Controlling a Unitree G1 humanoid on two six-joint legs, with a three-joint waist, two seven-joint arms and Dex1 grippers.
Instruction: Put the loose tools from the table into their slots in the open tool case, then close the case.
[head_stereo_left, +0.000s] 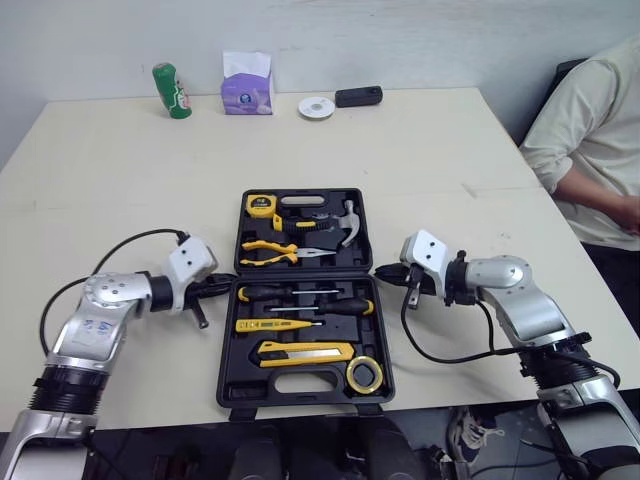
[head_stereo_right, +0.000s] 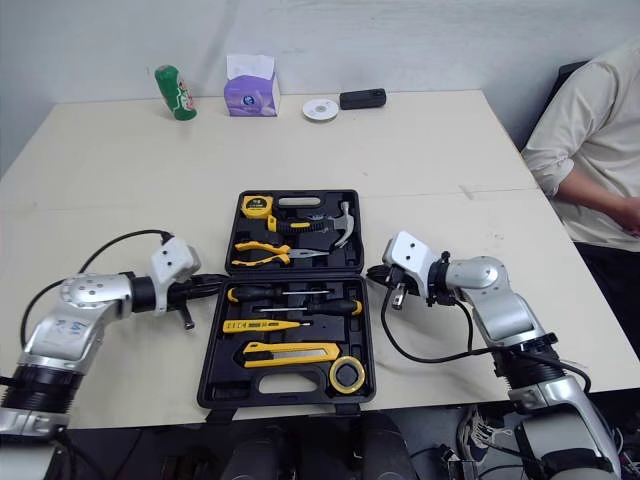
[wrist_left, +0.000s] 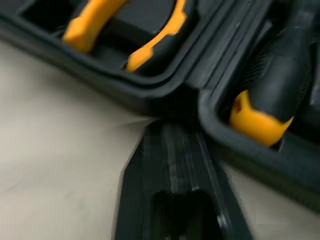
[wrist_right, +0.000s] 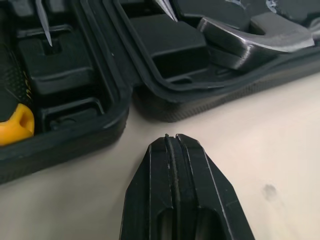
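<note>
Room as I see it from the head camera. Pale beige table with a faint seam running 9 to 3 o'clock; plain light-grey wall along 12 o'clock; dark chair back at 2 o'clock. Even, soft light.

Both arms bend inward, the left tool and right tool each with fingers pressed together, empty.

No legible text or labels
</note>
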